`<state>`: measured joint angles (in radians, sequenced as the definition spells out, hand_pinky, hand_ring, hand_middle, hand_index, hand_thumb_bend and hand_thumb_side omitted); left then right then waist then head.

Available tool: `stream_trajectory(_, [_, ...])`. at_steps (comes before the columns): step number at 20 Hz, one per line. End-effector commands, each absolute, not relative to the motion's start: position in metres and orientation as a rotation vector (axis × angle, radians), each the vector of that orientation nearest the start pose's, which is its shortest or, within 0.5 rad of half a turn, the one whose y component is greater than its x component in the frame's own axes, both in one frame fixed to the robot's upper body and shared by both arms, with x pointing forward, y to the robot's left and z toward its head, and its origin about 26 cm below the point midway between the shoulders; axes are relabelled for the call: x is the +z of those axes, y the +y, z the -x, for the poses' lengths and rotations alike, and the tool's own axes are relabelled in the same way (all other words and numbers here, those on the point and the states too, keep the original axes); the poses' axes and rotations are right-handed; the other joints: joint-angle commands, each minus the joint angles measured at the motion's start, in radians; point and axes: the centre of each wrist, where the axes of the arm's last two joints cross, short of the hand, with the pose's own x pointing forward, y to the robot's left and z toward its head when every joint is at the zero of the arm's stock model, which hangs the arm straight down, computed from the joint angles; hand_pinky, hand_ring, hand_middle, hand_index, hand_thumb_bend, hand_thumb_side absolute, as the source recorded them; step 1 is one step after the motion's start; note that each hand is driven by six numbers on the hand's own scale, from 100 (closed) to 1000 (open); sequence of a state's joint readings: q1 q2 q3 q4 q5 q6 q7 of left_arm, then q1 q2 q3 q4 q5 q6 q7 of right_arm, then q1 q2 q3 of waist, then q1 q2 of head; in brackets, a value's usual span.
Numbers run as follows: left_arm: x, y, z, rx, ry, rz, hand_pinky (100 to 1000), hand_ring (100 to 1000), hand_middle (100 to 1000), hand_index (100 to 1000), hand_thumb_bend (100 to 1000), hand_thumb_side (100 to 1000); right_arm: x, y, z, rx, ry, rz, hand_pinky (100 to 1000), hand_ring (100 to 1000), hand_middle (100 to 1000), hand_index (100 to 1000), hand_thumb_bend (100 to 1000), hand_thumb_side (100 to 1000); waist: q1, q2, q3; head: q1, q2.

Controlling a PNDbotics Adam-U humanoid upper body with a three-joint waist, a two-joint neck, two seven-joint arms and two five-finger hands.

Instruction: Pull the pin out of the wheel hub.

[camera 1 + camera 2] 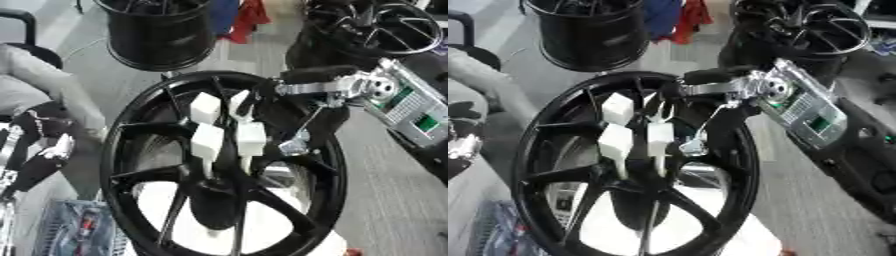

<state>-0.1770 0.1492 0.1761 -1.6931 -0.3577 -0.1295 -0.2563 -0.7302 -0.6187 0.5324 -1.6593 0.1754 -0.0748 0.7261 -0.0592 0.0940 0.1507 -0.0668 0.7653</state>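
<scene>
A large black wheel hub [131, 125] with several spokes stands tilted in the middle of both views. My right hand [229, 131] comes in from the upper right on a silver-jointed arm [367, 87]. Its black fingers [207, 141] slant down over the spokes toward the hub's centre [214, 192]. The silver thumb tip [293, 146] stands apart to the right. I see white block-topped pins; the centre is dark and partly covered by the blocks. My left hand [39, 150], black and silver, hangs at the left edge, away from the wheel.
A second black rim [162, 35] stands behind the wheel, and another spoked wheel [389, 25] is at the top right. Red cloth [249, 17] lies at the back. A blue crate [83, 230] sits at the lower left, a seated person's grey-trousered leg [39, 80] at the left.
</scene>
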Motion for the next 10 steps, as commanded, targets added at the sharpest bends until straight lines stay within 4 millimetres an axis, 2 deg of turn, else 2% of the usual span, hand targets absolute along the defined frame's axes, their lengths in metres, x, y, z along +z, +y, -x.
stream_trajectory(1, [0.090,0.305,-0.315,-0.564,-1.879,-0.387,641,650,674,848,201,437,0.218,-0.189,-0.368,1.938,-1.546,0.033,739,789,808,892,310,382,0.003,-0.008,0.001,-0.005,0.005])
stream_trajectory(10, [0.091,0.305,-0.315,-0.565,-1.882,-0.386,641,649,674,848,201,438,0.206,-0.184,-0.373,1.964,-1.521,0.028,729,763,780,873,298,380,0.003,-0.008,0.004,-0.007,0.005])
